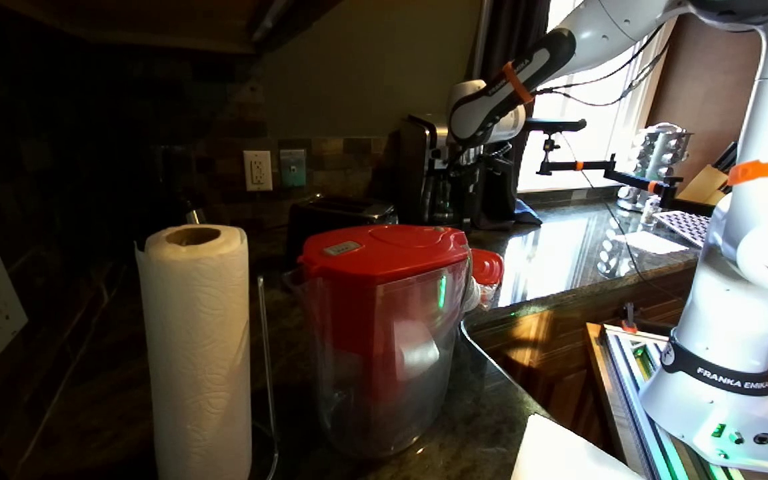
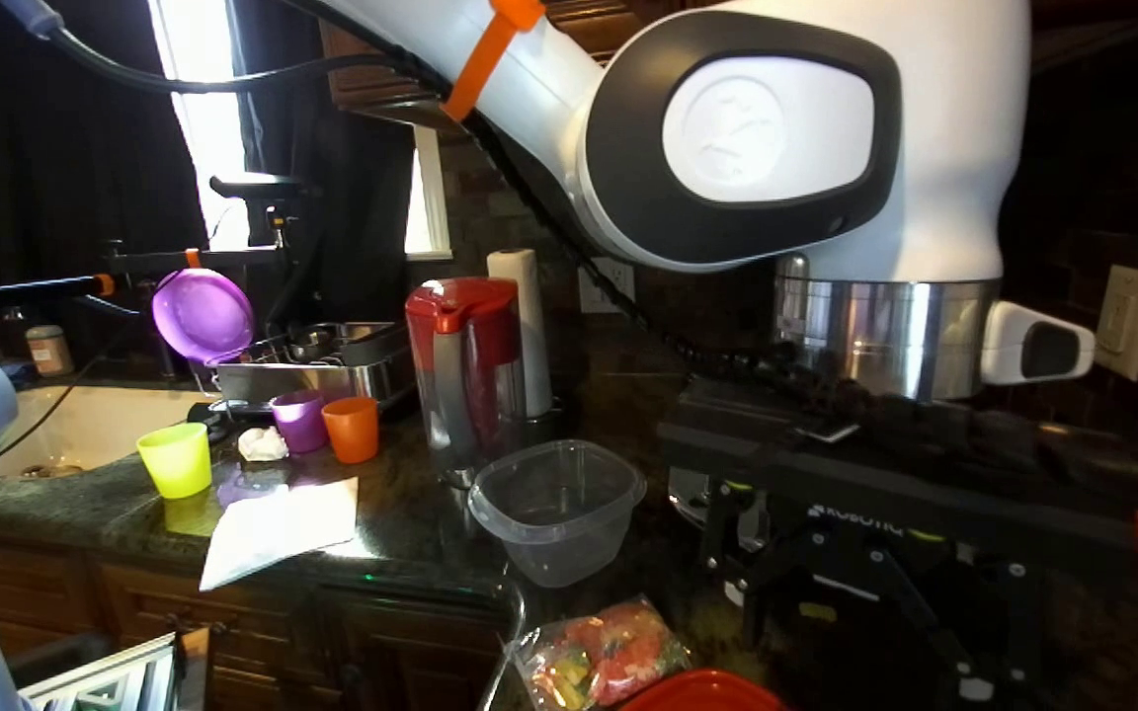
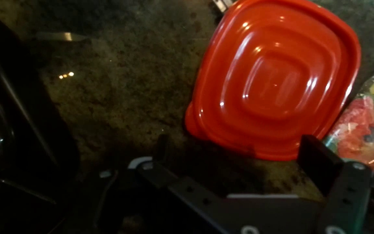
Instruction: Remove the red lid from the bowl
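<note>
I see hard daylight from the window (image 1: 601, 137) glaring off the dark, glossy table (image 1: 557, 250). Dark curtains (image 2: 36, 178) hang behind a pale sink (image 2: 149, 410), with wooden cabinets (image 2: 149, 602) below. I can make out 2 wall plates (image 1: 258, 171) side by side against shadowed tile (image 1: 351, 150).

Wrist view faces down, close; exterior views share pitcher (image 1: 384, 327).
</note>
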You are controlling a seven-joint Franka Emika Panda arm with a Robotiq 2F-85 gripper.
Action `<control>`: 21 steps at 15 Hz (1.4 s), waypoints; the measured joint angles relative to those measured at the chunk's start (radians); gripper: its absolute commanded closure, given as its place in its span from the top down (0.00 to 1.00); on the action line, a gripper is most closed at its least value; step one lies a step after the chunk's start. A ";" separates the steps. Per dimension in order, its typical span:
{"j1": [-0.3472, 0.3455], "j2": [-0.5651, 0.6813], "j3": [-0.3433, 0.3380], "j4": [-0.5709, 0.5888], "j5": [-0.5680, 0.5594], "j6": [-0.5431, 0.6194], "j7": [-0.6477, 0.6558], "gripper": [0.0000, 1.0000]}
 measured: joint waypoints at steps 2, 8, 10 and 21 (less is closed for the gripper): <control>0.007 -0.039 0.011 -0.031 0.010 -0.022 0.114 1.00; 0.055 -0.142 0.060 -0.170 0.039 -0.034 0.455 1.00; 0.076 -0.152 0.076 -0.204 0.073 -0.034 0.555 1.00; 0.128 -0.139 0.109 -0.292 0.143 0.019 0.646 1.00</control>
